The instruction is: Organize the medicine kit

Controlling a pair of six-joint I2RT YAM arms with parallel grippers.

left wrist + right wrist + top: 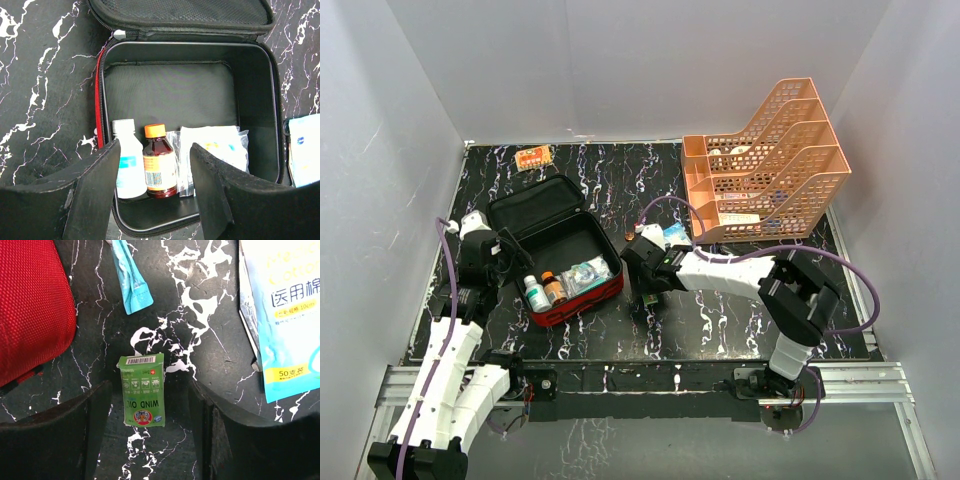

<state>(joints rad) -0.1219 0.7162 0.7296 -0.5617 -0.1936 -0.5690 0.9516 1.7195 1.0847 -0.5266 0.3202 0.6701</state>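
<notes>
The medicine kit (603, 291) is a red soft case lying open, its lid (533, 205) folded back. Inside lie a white bottle (127, 165) and a brown bottle with an orange cap (159, 162), next to a clear bag of white packets (212, 147). My left gripper (508, 258) is open and empty above the kit's left side; its fingers frame the bottles in the left wrist view (155, 200). My right gripper (150, 440) is open above a small green "Wind Oil" box (142, 390) lying flat on the table right of the kit (30, 305); the box also shows in the top view (648, 299).
An orange tiered tray (765, 165) stands at the back right. A blue-and-white cotton swab packet (282, 315) and a light blue sachet (131, 280) lie near the green box. An orange blister pack (533, 157) lies at the table's back left.
</notes>
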